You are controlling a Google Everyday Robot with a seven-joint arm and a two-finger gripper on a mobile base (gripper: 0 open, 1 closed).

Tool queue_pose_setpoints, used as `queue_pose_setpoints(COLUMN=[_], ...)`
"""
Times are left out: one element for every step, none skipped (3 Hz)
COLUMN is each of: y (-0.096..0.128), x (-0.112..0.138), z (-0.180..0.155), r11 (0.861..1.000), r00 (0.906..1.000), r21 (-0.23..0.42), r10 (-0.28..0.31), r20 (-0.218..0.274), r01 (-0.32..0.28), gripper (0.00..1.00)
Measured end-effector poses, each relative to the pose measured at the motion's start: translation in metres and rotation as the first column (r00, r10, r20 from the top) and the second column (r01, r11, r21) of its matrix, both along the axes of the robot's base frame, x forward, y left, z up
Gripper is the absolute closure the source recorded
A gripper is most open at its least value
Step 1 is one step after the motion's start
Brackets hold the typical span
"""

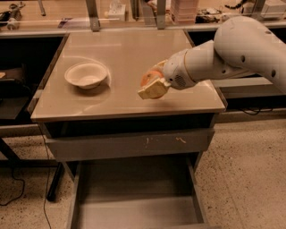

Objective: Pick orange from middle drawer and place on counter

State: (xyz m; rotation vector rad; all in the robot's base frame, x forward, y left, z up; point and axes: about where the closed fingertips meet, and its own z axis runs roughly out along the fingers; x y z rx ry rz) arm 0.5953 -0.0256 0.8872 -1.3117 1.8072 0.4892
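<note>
Clasping the orange (147, 78), the gripper (153, 84) hovers above the counter (125, 49), front right

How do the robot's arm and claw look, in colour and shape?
The arm is white, thick and rounded, with small dark dots. The claw, above the counter near its front edge, has blocky cream fingers.

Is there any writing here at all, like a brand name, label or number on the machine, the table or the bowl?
No text can be read anywhere in the camera view.
Gripper, holding the orange above the counter: plain, no markings.
White bowl: blank.
Drawer front: only pale scratches, not letters.
Clutter on the back bench: too blurred to read.
</note>
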Motion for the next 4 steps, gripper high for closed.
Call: queue_pose_setpoints(y=[0.002,0.009,0.017,0.024], x=[0.031,0.058,0.082,0.100], z=[0.003,-0.006,-0.021,-0.036], r11=[0.999,0.996,0.991,0.983], r00=[0.9998,0.9991,0.9974,0.9946], r21=[0.039,0.077,0.116,0.158], r10=[0.018,0.043,0.067,0.096], r20=[-0.004,-0.009,-0.025,-0.039], r01=[-0.018,-0.042,-0.064,-0.089], gripper=[1.00,1.00,1.00,1.00])
